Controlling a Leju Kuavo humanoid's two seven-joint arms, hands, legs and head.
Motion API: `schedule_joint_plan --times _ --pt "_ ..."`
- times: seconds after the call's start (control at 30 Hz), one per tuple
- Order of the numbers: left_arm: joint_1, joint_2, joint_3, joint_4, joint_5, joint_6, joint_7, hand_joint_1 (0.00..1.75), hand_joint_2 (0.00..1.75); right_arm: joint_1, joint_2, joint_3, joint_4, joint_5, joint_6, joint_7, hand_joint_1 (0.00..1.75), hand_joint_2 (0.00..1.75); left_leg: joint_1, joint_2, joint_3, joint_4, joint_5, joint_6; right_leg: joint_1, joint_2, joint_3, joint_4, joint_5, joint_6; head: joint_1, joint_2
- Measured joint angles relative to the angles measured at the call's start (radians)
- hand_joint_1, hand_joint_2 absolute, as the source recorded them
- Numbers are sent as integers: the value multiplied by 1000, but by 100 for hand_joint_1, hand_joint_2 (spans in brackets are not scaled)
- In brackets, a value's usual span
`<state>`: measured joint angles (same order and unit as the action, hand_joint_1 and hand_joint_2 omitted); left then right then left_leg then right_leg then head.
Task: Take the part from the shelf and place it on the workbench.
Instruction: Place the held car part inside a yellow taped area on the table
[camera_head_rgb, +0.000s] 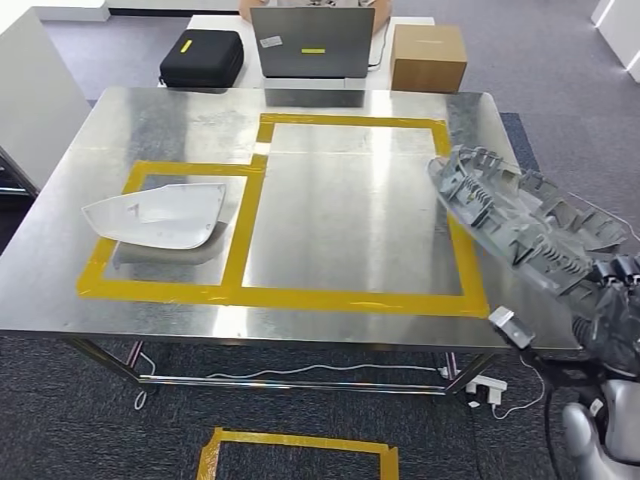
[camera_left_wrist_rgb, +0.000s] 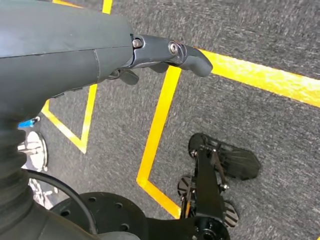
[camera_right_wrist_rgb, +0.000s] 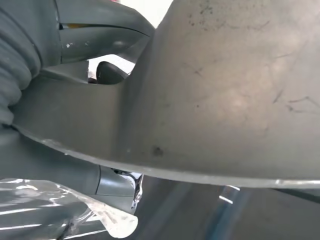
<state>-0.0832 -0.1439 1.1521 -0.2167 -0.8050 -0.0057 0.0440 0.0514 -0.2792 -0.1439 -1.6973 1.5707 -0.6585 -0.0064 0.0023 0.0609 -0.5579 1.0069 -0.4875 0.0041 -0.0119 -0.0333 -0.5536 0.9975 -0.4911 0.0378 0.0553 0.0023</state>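
Bench (camera_head_rgb: 324, 225) steel fills most of the head view, marked by one yellow tape outline (camera_head_rgb: 355, 297) split into two bays: a small one at 9 o'clock and a large one from centre to 3 o'clock. One white cover (camera_head_rgb: 155, 214) lies in the small bay. One grey ribbed part (camera_head_rgb: 521, 218), the task's thing, hangs tilted over the bench's 3 o'clock edge, its far end above the tape of the large bay, its near end clamped in the right robot hand (camera_head_rgb: 613, 305) at 4 o'clock. In the right wrist view the part's smooth grey face (camera_right_wrist_rgb: 226, 90) sits close to the lens, with fingers (camera_right_wrist_rgb: 109, 30) wrapped round its edge.

Beyond the bench at 12 o'clock stand one laptop (camera_head_rgb: 313, 42), one black case (camera_head_rgb: 201, 57) and one cardboard box (camera_head_rgb: 428, 57). One more tape rectangle (camera_head_rgb: 298, 450) lies on the floor at 6 o'clock.

The left robot hand (camera_left_wrist_rgb: 166, 52) hangs over taped carpet, holding nothing, fingers stretched and apart.

Risks, as I judge them: the part is long and gripped at one end, so it could pivot or slip if swung quickly. Releasing from this height and tilt might let it skid off the 3 o'clock edge. Its low end could also catch the bench rim on the way in.
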Motion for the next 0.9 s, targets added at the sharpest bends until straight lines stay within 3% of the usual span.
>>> schedule_joint_plan --times 0.07,0.13,0.33,0.63,0.9 --pt "-3 2 0 0 -8 -8 -4 0 175 -90 -87 118 98 -1 4 188 175 175 0 1 1 1 1 0 0 1 -1 0 2 1 0 0" --pt "-6 3 0 0 -15 -15 -6 0 175 -174 -149 240 185 -1 8 273 175 175 -1 1 2 2 1 1 0 2 -2 0 3 1 0 0" --pt "-6 7 -1 0 -26 -22 -17 0 175 -326 -246 472 352 -1 13 300 175 175 0 0 1 3 3 3 0 -1 -2 0 3 1 0 0" --pt "-6 8 -2 0 -36 -18 -19 0 175 -442 -260 663 496 -1 8 327 175 175 0 0 -2 3 3 3 1 0 -5 0 3 1 0 0" --pt "-6 14 -3 0 -57 -11 -19 0 175 -523 -232 773 563 0 2 248 175 175 0 0 -2 3 3 3 1 -1 -5 0 3 1 0 0"
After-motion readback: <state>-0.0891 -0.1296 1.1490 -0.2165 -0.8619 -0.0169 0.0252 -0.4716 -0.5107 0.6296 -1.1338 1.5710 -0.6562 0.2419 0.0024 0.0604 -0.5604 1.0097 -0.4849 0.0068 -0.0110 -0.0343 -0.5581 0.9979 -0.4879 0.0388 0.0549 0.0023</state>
